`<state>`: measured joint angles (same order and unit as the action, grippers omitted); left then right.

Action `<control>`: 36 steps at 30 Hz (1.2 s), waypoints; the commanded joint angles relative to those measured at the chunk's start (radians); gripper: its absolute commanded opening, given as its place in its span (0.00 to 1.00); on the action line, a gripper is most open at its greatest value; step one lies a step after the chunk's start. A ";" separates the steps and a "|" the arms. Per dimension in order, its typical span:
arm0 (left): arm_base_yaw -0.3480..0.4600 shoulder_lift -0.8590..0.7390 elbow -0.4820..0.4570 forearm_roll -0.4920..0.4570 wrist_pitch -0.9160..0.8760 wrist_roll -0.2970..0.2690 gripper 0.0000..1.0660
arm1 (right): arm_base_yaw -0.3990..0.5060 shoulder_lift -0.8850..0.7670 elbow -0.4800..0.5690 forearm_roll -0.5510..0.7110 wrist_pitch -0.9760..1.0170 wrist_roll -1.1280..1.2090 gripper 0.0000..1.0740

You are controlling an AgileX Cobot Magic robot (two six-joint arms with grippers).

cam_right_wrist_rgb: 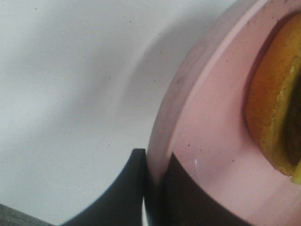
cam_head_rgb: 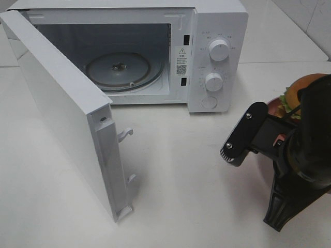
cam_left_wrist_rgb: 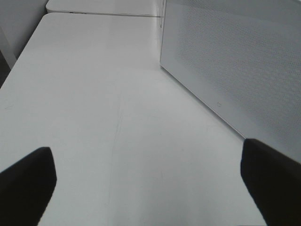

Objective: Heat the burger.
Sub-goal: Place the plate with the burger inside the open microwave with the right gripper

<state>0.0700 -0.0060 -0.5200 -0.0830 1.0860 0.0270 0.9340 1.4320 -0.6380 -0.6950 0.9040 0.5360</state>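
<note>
Pink plate (cam_head_rgb: 272,105) with the burger (cam_head_rgb: 304,87) is held above the table at the right, well apart from the open microwave (cam_head_rgb: 220,26). The cavity lies to the left of it and farther back. The right arm (cam_head_rgb: 310,139) is clearly the nearer one and hides part of the plate.

On the left wrist view, the left pincer (cam_left_wrist_rgb: 149,178) hangs wide open over bare table beside the door (cam_left_wrist_rgb: 235,61), holding nothing.

On the right wrist view, the right pincer (cam_right_wrist_rgb: 153,176) is closed on the plate rim, one finger outside and one on the inner side. The burger sits just beyond.
</note>
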 commanded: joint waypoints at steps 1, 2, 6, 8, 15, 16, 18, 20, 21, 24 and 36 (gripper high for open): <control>-0.001 -0.017 0.004 -0.005 -0.013 0.000 0.94 | 0.047 -0.011 0.001 -0.083 0.031 -0.028 0.00; -0.001 -0.017 0.004 -0.005 -0.013 0.000 0.94 | 0.073 -0.011 0.001 -0.093 0.029 -0.054 0.00; -0.001 -0.017 0.004 -0.005 -0.013 0.000 0.94 | 0.108 -0.011 0.001 -0.107 0.021 -0.086 0.00; -0.001 -0.017 0.004 -0.005 -0.013 0.000 0.94 | 0.126 -0.011 0.001 -0.110 0.006 -0.109 0.00; -0.001 -0.017 0.004 -0.005 -0.013 0.000 0.94 | 0.165 -0.011 0.001 -0.133 -0.035 -0.197 0.00; -0.001 -0.017 0.004 -0.005 -0.013 0.000 0.94 | 0.165 -0.011 0.001 -0.133 -0.035 -0.197 0.00; -0.001 -0.017 0.004 -0.005 -0.013 0.000 0.94 | 0.165 -0.011 0.001 -0.133 -0.057 -0.240 0.00; -0.001 -0.017 0.004 -0.005 -0.013 0.000 0.94 | 0.165 -0.011 0.000 -0.133 -0.068 -0.260 0.00; -0.001 -0.017 0.004 -0.005 -0.013 0.000 0.94 | 0.165 -0.011 0.000 -0.133 -0.068 -0.260 0.00; -0.001 -0.017 0.004 -0.005 -0.013 0.000 0.94 | 0.165 -0.011 0.000 -0.133 -0.096 -0.301 0.00; -0.001 -0.017 0.004 -0.005 -0.013 0.000 0.94 | 0.165 -0.011 0.000 -0.133 -0.211 -0.536 0.00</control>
<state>0.0700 -0.0060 -0.5200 -0.0830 1.0860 0.0270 1.0940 1.4320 -0.6380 -0.7750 0.7120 0.0660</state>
